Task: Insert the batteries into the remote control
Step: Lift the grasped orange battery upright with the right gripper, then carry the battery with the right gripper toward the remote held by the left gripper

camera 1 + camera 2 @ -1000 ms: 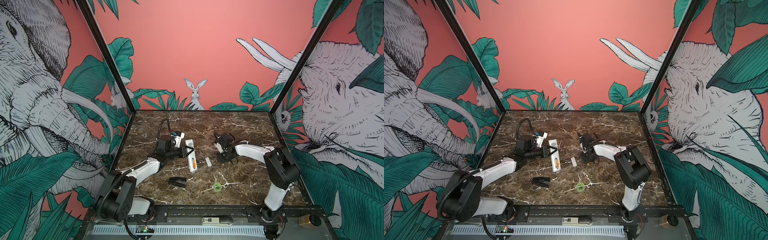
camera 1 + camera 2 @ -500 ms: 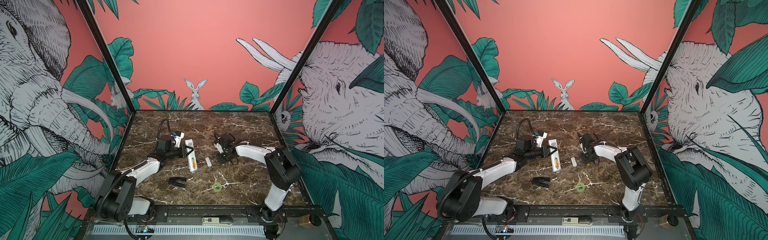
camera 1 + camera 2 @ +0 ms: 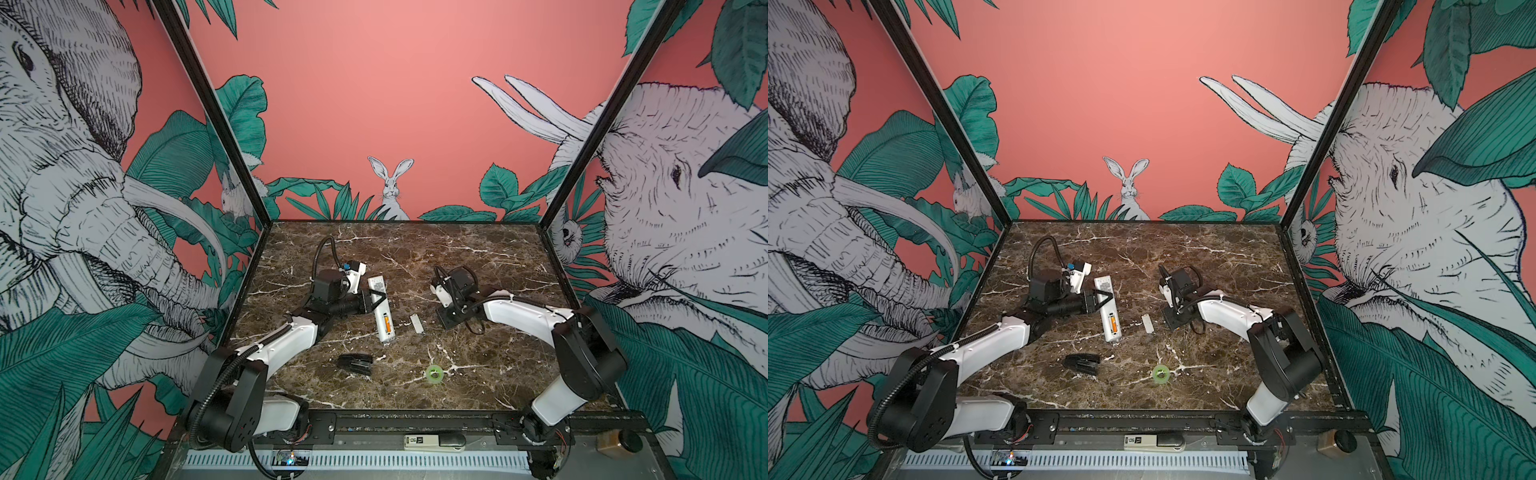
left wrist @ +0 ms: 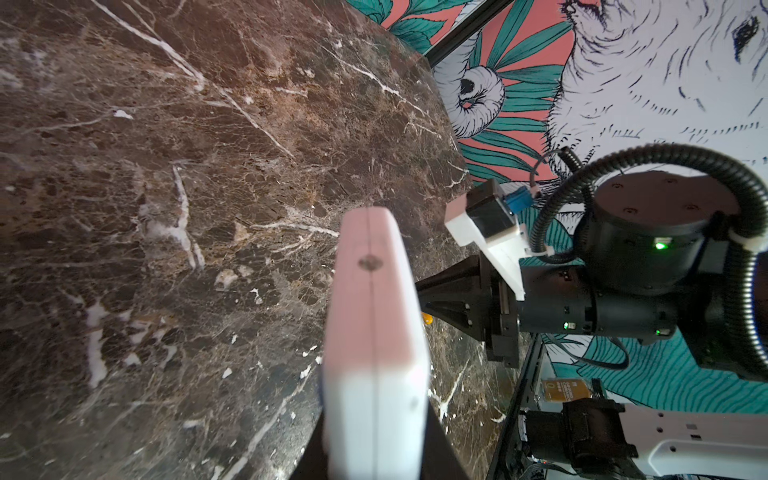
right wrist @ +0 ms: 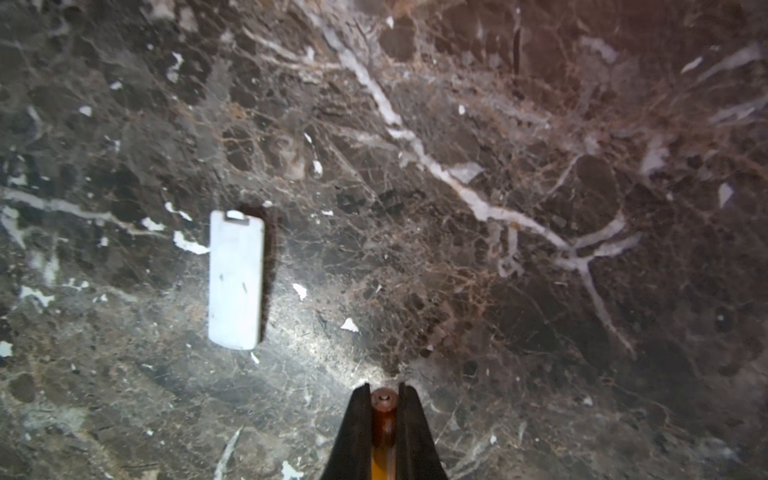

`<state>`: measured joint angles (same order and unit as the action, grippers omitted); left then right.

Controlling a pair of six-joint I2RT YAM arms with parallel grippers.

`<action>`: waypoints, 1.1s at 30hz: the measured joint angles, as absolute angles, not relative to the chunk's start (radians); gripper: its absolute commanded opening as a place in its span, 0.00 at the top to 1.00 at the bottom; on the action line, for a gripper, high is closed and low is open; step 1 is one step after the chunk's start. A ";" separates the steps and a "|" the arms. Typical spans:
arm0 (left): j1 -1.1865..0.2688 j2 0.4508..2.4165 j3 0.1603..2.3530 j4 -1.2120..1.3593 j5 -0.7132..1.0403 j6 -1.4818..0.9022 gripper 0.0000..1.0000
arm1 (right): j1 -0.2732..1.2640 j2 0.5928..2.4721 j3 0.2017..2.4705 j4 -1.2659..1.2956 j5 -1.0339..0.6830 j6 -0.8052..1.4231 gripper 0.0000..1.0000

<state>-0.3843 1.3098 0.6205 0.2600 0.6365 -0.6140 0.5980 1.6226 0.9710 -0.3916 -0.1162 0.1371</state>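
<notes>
Your left gripper is pinching the long white plastic remote control, lying mid-worktop nearer the left edge, one small orange cylindrical battery sitting loaded. Your right gripper, just finishing closing, is clamping the second orange battery right of centre. Pickup looking secured, insertion coming.

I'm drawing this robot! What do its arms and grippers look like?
Both have white shells and chunky black joints: left arm, right arm. A ribbed black hose runs along the left. The left gripper and right gripper have pointed black fingers.
</notes>
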 measured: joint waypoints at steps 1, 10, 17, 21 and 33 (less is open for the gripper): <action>-0.385 1.307 0.620 0.260 0.634 -0.618 1.00 | 0.598 1.618 0.968 -0.386 -0.116 0.133 0.97; -0.385 1.286 0.620 0.260 0.616 -0.638 1.00 | 0.601 1.535 0.932 -0.360 -0.122 0.115 0.98; -0.385 1.286 0.620 0.261 0.609 -0.645 1.00 | 0.606 1.473 0.885 -0.318 -0.142 0.093 0.99; -0.385 1.286 0.620 0.266 0.608 -0.650 1.00 | 0.616 1.431 0.863 -0.294 -0.159 0.076 0.99; -0.385 1.286 0.620 0.327 0.608 -0.678 1.00 | 0.632 1.274 0.781 -0.162 -0.276 0.079 0.99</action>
<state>-0.3847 1.2861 0.6197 0.3275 0.6079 -0.6785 0.6319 1.2736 0.7815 -0.1619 -0.2756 0.0788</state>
